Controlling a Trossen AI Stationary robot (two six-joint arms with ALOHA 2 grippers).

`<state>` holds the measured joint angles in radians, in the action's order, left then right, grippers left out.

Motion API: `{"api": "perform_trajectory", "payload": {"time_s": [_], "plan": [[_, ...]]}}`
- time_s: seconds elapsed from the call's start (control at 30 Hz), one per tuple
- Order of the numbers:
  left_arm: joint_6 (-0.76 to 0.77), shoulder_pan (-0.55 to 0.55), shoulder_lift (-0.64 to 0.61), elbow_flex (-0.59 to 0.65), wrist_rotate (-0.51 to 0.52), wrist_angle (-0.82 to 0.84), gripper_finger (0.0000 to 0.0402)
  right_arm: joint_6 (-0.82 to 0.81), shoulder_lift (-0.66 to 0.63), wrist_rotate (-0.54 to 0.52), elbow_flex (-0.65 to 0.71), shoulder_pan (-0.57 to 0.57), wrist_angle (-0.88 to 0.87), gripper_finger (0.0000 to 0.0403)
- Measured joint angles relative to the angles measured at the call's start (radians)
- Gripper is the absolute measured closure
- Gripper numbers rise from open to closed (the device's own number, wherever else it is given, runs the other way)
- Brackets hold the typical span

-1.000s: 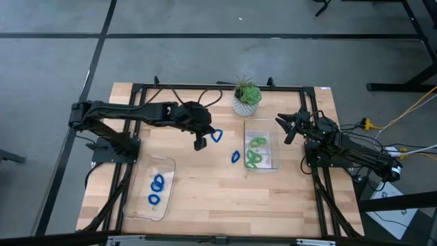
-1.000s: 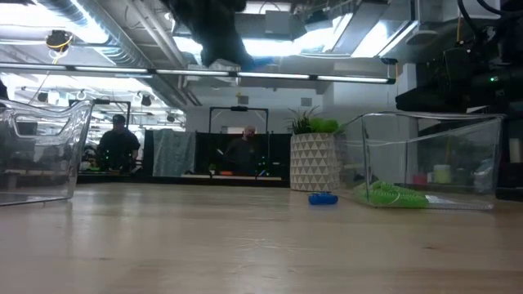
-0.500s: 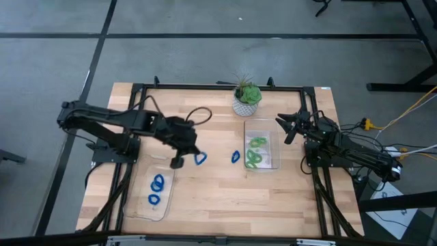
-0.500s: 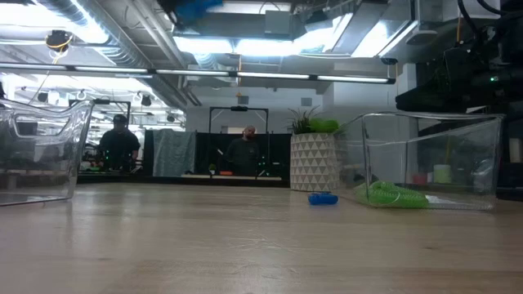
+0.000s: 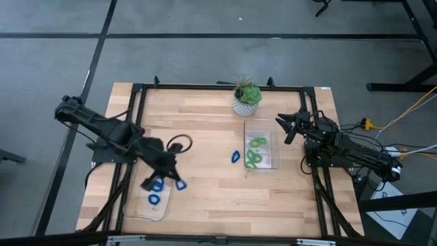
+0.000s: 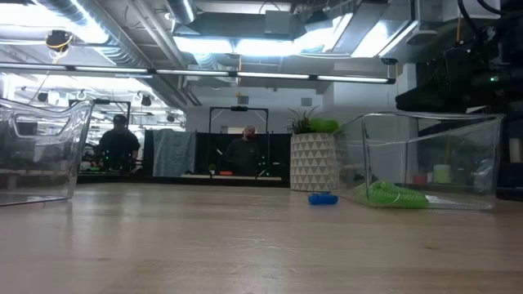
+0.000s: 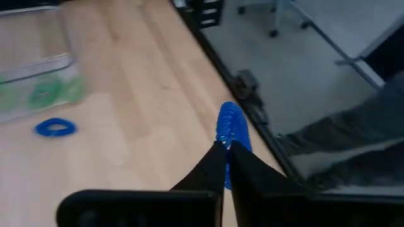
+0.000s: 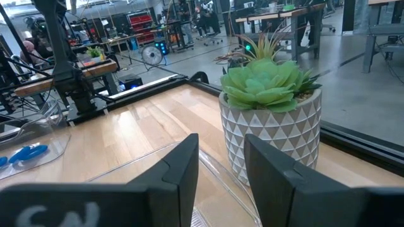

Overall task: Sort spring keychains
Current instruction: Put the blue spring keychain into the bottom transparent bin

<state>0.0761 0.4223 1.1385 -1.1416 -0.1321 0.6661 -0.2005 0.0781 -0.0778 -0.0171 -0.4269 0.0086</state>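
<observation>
Two clear trays on the surface [image 5: 205, 198]. Left tray [image 5: 140, 208] holds three blue spring keychains [image 5: 154, 199]. Left hand [image 5: 164, 183] hangs at that tray's inner edge, pinched shut on another blue keychain [image 7: 231, 129] that dangles from its tips. To do it well: centre over the tray's bare part, drop low, then let go so the coil doesn't bounce out. One blue keychain [image 5: 234, 158] lies loose just left of the right tray [image 5: 275, 164], which holds green keychains [image 5: 256, 152]. Right hand [image 5: 291, 128] waits beside that tray near the potted plant [image 5: 246, 98], fingers parted, holding nothing.
</observation>
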Motion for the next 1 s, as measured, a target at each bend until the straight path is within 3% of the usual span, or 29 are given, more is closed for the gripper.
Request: {"api": "perform_trajectory", "payload": {"time_s": [0.63,1.0], "plan": [[0.157,0.377,-0.080,0.000,0.002,0.212,0.0396,0.000,0.000,0.000,0.000,0.000,0.000,0.0276],[0.224,0.506,-0.085,0.000,0.026,0.360,0.0395,0.000,0.000,0.000,0.000,0.000,0.000,0.0276]]}}
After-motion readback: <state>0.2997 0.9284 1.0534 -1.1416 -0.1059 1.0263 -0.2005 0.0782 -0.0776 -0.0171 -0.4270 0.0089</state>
